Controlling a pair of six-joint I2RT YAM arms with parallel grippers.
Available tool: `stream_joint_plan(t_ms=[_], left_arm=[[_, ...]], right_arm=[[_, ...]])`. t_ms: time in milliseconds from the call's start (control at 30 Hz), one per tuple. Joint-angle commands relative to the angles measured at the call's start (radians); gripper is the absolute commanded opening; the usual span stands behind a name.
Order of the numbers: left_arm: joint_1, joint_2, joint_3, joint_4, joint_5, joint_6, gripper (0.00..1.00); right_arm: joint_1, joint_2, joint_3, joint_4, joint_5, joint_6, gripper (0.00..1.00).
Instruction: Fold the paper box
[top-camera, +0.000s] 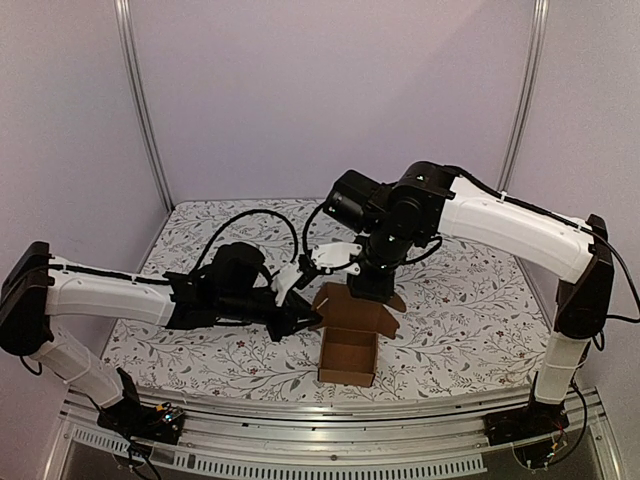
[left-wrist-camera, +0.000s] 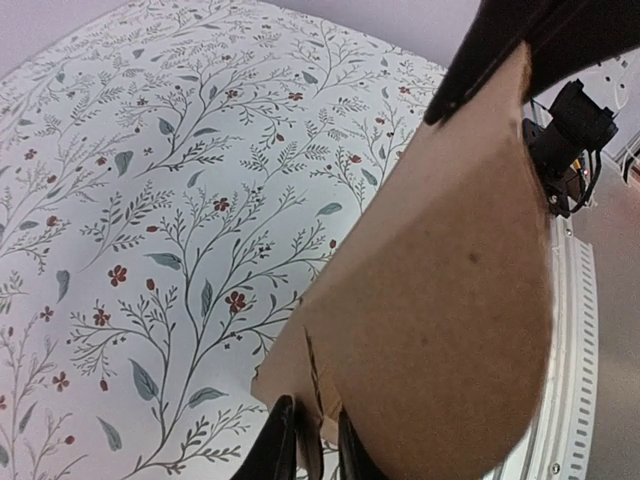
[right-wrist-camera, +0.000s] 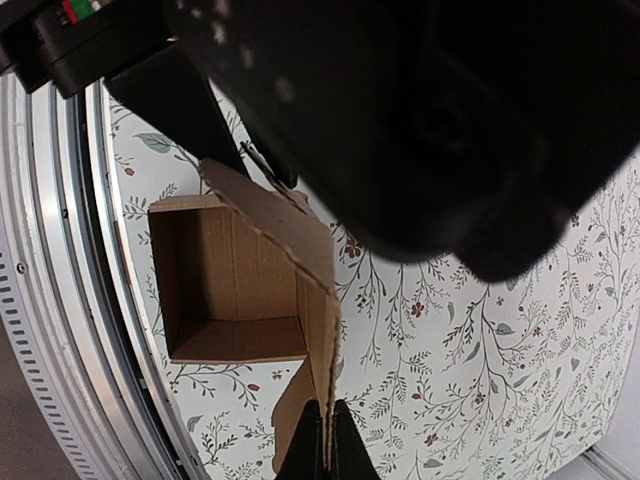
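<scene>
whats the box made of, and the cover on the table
The paper box looks like plain brown corrugated cardboard, matte and unprinted; its cut edge shows a wavy fluted line in the right wrist view. The table cover seems a matte printed sheet with a floral vine pattern, cloth or vinyl, hard to say which.

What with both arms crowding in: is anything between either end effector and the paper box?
Nothing visible. The left end effector has a flap of the paper box between its fingers; the right end effector pinches another flap.
</scene>
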Motion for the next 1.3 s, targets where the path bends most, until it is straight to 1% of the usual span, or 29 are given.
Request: stream_joint_plan(t_ms=[0,67,167,267,333,433,500,533,700,800,833,867,900,1033,1100,1133,1200,1267], left_arm=[[-0.016,0.01,0.019,-0.014,-0.013,0.011,0.13],[-0.016,0.011,0.019,-0.02,-0.017,0.011,0.09],[-0.017,0.014,0.023,-0.033,-0.018,0.012,0.0],[-0.019,0.018,0.024,-0.037,-0.018,0.011,0.0],[-0.019,0.017,0.024,-0.043,-0.036,0.011,0.0],[-0.02,0.004,0.019,-0.049,-0.06,0.012,0.0],[-0.02,-0.008,0.014,-0.056,-0.075,0.016,0.0],[-0.02,-0.014,0.012,-0.059,-0.082,0.017,0.0],[-0.02,-0.032,0.004,-0.064,-0.092,0.018,0.0],[-0.02,-0.039,0.006,-0.065,-0.095,0.015,0.0],[-0.02,-0.041,0.007,-0.065,-0.095,0.016,0.0],[-0.02,-0.042,0.008,-0.066,-0.094,0.015,0.0],[-0.02,-0.044,0.011,-0.068,-0.095,0.014,0.0],[-0.022,-0.044,0.013,-0.078,-0.099,0.016,0.0],[-0.023,-0.046,0.017,-0.09,-0.101,0.012,0.0],[-0.023,-0.048,0.016,-0.093,-0.107,0.012,0.0],[-0.023,-0.052,0.013,-0.094,-0.113,0.008,0.0],[-0.023,-0.053,0.01,-0.093,-0.12,0.0,0.0]], right_arm=[[-0.002,0.015,0.021,0.009,-0.012,0.01,0.0],[-0.003,0.015,0.021,0.008,-0.011,0.012,0.0],[-0.004,0.017,0.021,0.01,-0.002,0.018,0.01],[-0.01,0.016,0.021,0.024,0.005,0.037,0.06],[-0.018,0.009,0.021,0.042,0.013,0.058,0.16],[-0.037,-0.018,0.007,0.074,0.018,0.1,0.35],[-0.05,-0.05,-0.037,0.112,0.023,0.124,0.47],[-0.056,-0.084,-0.064,0.134,0.029,0.134,0.52],[-0.087,-0.22,-0.204,0.239,0.028,0.209,0.63],[-0.106,-0.306,-0.318,0.311,0.047,0.259,0.77],[-0.111,-0.34,-0.357,0.334,0.054,0.272,0.83],[-0.122,-0.377,-0.398,0.355,0.063,0.283,0.96],[-0.13,-0.4,-0.434,0.374,0.074,0.305,0.98],[-0.15,-0.509,-0.59,0.463,0.111,0.403,0.99],[-0.151,-0.564,-0.675,0.525,0.229,0.494,0.99],[-0.156,-0.599,-0.715,0.544,0.262,0.575,0.99],[-0.163,-0.644,-0.808,0.596,0.237,0.615,0.99],[-0.164,-0.698,-0.894,0.672,0.167,0.636,0.99]])
